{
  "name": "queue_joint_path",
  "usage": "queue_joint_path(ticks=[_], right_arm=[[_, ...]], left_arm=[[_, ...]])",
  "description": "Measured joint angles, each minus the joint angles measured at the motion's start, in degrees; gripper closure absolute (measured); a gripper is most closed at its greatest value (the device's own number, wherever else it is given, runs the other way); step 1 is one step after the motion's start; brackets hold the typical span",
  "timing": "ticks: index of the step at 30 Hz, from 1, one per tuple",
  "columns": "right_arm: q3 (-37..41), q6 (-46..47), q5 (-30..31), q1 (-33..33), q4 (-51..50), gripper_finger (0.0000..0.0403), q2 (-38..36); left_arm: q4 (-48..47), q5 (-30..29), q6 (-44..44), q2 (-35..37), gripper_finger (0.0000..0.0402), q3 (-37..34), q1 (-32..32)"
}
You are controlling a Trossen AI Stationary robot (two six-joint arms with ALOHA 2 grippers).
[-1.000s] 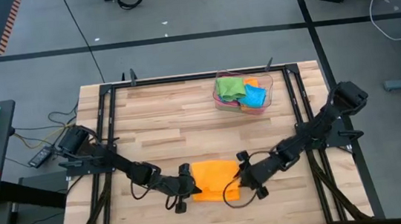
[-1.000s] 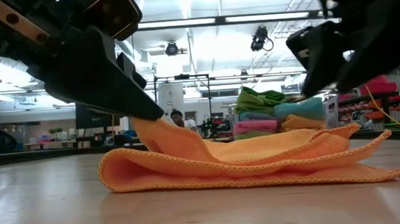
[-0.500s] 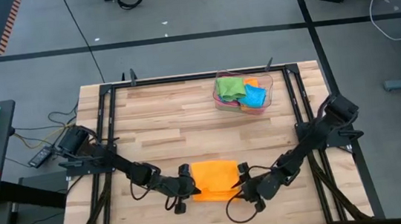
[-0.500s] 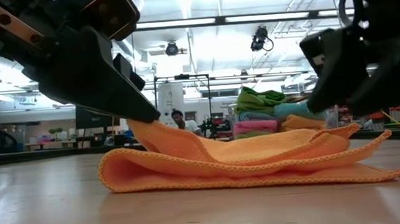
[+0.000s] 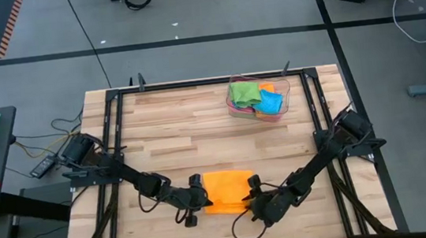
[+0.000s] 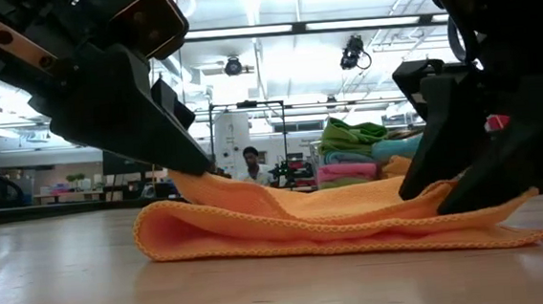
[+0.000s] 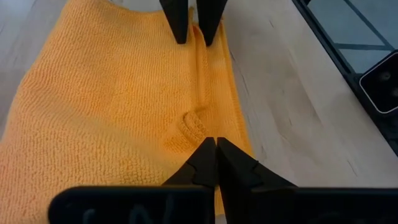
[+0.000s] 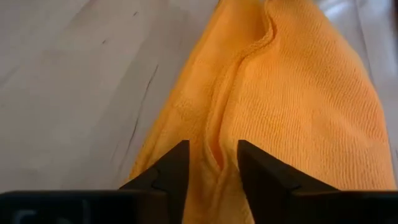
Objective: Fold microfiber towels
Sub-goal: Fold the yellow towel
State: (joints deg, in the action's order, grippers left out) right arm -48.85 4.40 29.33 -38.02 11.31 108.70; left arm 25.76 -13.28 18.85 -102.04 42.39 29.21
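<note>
An orange microfiber towel (image 5: 228, 187) lies folded in layers near the table's front edge. My left gripper (image 5: 203, 202) is at its left near corner, shut on the cloth. My right gripper (image 5: 250, 197) is at the right near corner, pointing down at a slant. Its two fingers (image 8: 177, 163) are apart and stand astride a raised ridge (image 8: 214, 146) along the towel's near edge. In the low view the towel (image 6: 334, 219) rests on the wood by its lower layer, doubled over at its left end. My left gripper pinches the upper layer near the towel's near edge (image 7: 194, 127) between its two fingers, coming down at a slant from the table's left. That layer rises to the fingertips (image 6: 199, 167); the rest lies on the table. My right gripper has its fingertips (image 6: 428, 191) down on the upper layer at the right end, one on each side of the ridge of cloth, slanting down from the right.
A clear plastic tray (image 5: 283, 88) at the table's far right holds several more towels, green, blue, pink and orange, seen as a stack (image 6: 367, 150) in the low view. A dark frame rail (image 5: 322, 135) runs along the sides. A person (image 6: 251, 158) shows far behind the table.
My right gripper has come down and moved toward the near edge and slightly left, onto the towel's right near corner. The left gripper has kept its hold, and the towel's left end stays raised.
</note>
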Motion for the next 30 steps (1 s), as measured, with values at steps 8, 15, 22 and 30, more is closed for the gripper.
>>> queue_joint_path(ticks=[8,15,22,30], right_arm=[[0.01,2.40,-0.07,0.00,-1.04,0.0344,0.00],[0.03,2.47,0.24,0.00,-1.67,0.0363,-1.16],[0.03,1.55,-0.89,0.00,-4.10,0.0363,-6.94],[0.03,1.67,-6.20,-1.09,-3.47,0.0363,-7.23]], left_arm=[[-0.87,0.00,-0.06,0.00,0.0379,-0.02,0.00],[-0.89,0.00,-0.18,0.00,0.0378,-0.02,0.00],[-0.10,0.00,-0.78,0.00,0.0391,-0.02,0.42],[1.23,0.03,-2.12,0.00,0.0372,-0.02,2.84]])
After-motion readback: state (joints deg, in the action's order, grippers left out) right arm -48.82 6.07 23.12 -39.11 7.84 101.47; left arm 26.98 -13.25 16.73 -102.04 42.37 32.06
